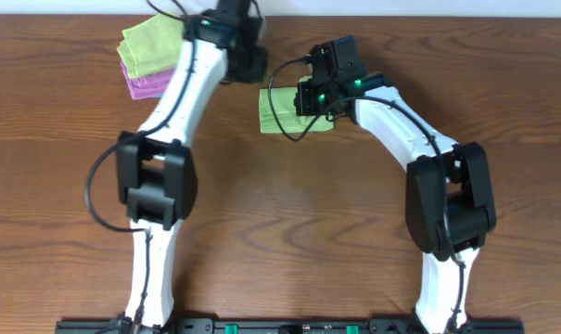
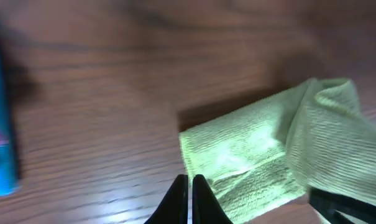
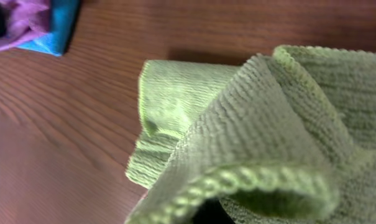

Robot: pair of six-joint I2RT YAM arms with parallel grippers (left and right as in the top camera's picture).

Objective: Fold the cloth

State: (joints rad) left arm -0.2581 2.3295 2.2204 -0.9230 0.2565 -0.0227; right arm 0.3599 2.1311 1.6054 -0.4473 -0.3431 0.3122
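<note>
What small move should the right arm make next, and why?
Probably carry the lifted edge across over the flat half and lay it down. The right hand appears to hold one side of the light green ribbed cloth raised and curled, while the rest lies flat on the wooden table; the left hand is shut, empty.

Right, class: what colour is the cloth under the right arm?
The cloth is light green, seen best in the right wrist view.

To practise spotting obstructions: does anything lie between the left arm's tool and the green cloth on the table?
Nothing visible does. The left tool hangs at the edge of the light green ribbed cloth, with brown wooden table beside it.
</note>
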